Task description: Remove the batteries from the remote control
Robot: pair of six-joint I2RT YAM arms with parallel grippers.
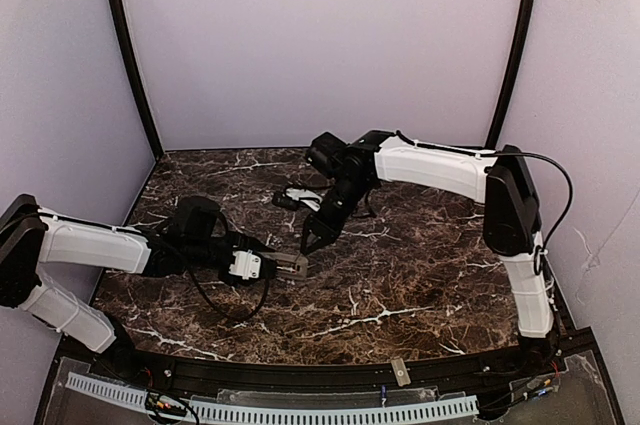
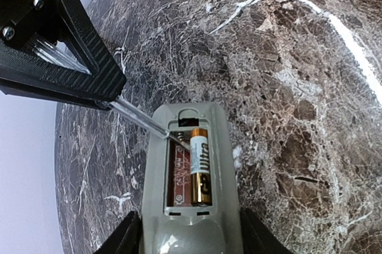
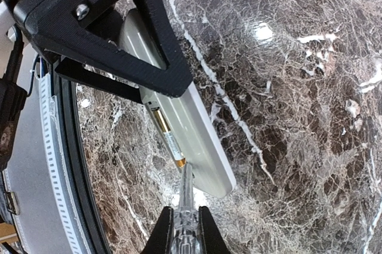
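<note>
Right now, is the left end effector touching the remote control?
Touching. Left wrist view: the left end effector clamps the remote control between its fingers, no gap either side.

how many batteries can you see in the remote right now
1. The battery lies in one slot of the remote control's open recess; the slot beside it is empty. A removed one may lie out of view.

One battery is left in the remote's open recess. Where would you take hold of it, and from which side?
Probably across the middle of the battery, from above the upturned back of the remote control: one jaw drops into the empty bay beside it. Its other side lies close against the recess wall, so its gold end, by the clear rod, may need lifting first.
</note>
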